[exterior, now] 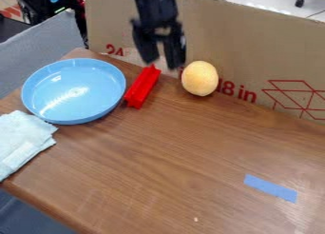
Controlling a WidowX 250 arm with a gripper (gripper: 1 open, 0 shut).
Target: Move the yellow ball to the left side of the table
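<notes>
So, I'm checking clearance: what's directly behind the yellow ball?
Behind the yellow ball stands the cardboard box wall; its red print is partly covered by the ball. Whether they touch is unclear. The open hand hangs up-left, apart from it.
</notes>
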